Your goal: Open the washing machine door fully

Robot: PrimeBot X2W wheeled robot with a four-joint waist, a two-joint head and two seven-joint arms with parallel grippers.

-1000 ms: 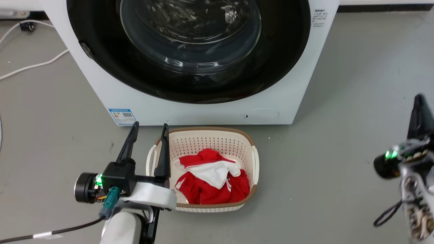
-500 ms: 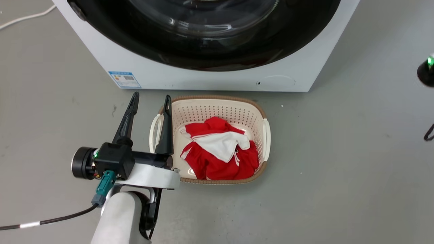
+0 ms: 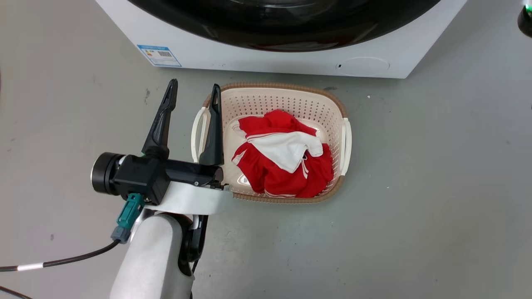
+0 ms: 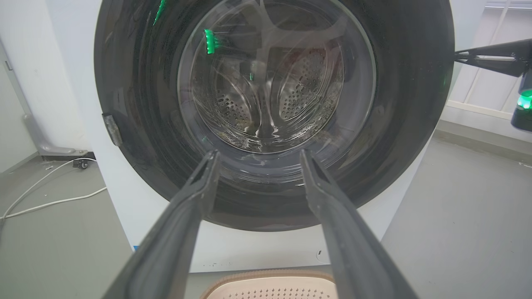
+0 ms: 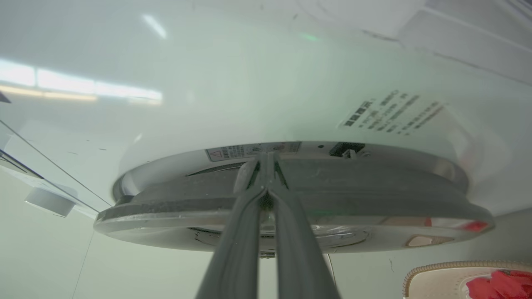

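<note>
The washing machine door (image 4: 137,104) is a glossy black disc with a clear glass bowl, and the steel drum shows through it. In the head view its lower black arc (image 3: 291,33) lies at the top edge. My left gripper (image 3: 193,91) hangs open and empty by the basket's left handle, well short of the washer; its fingers (image 4: 199,195) point at the door's lower part. My right gripper (image 5: 266,160) is shut, tips at the door's rim (image 5: 374,187), seen edge-on against the white front. It (image 4: 457,56) comes in from the right at the door's right edge.
A cream laundry basket (image 3: 291,93) holding red and white clothes (image 3: 286,158) stands on the grey floor just before the washer (image 3: 249,58). White cables (image 4: 50,199) lie on the floor left of the machine. The right arm's green-lit wrist (image 3: 525,16) shows at the head view's top right.
The head camera has tilted down, so washer and basket have shifted up the picture. My right gripper has moved across from the lower right to the door's right edge. The left gripper stays open.
</note>
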